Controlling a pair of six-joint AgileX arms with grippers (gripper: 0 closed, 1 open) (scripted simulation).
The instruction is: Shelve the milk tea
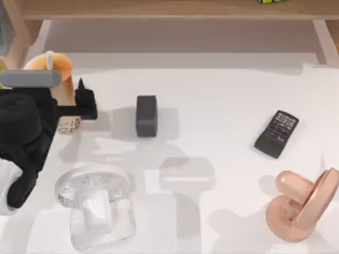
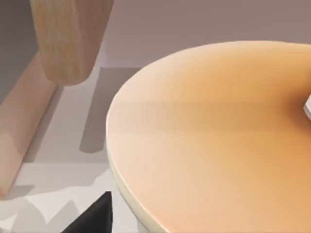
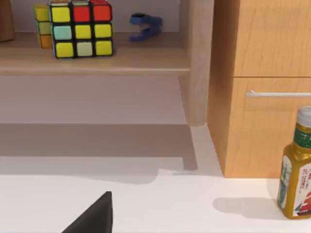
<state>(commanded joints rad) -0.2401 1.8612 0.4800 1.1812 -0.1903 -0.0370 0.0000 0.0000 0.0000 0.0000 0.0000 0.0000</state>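
White table (image 1: 222,106), wooden shelf (image 1: 175,9) behind, left hand (image 1: 74,106) open around milk tea (image 1: 55,71) at left edge.

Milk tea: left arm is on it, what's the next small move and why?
Probably close the left gripper on the milk tea. The left gripper sits around its lower body at the table's left, and the cup's base seems to rest on the table. The shelf is higher, at the far edge, so height likely comes next.
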